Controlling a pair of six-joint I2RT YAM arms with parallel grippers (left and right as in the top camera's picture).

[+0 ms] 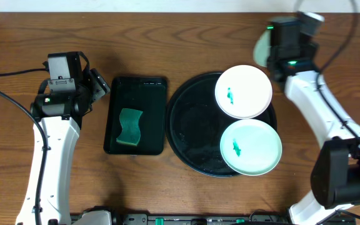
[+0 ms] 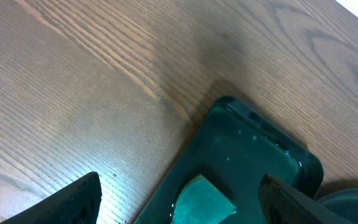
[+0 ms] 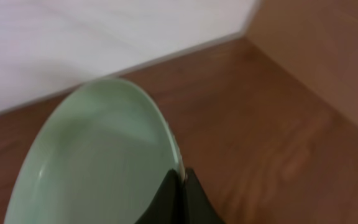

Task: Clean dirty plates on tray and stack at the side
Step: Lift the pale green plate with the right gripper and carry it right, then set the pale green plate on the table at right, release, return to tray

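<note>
Fingers of the right gripper (image 3: 180, 177) pinch a pale-mint round plate (image 3: 92, 162) by its rim, seemingly just off the glossy round black tray (image 1: 189, 134), where two smeared plates, one white and one pale mint, lie; the left gripper (image 2: 182, 200) gapes wide.

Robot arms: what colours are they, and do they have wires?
Both the left arm and the right arm have smooth white tube-like segments joined by boxy black joints. Each has a small green light near its wrist and thin black cables trailing off. The fingers are black and wedge-shaped.
</note>
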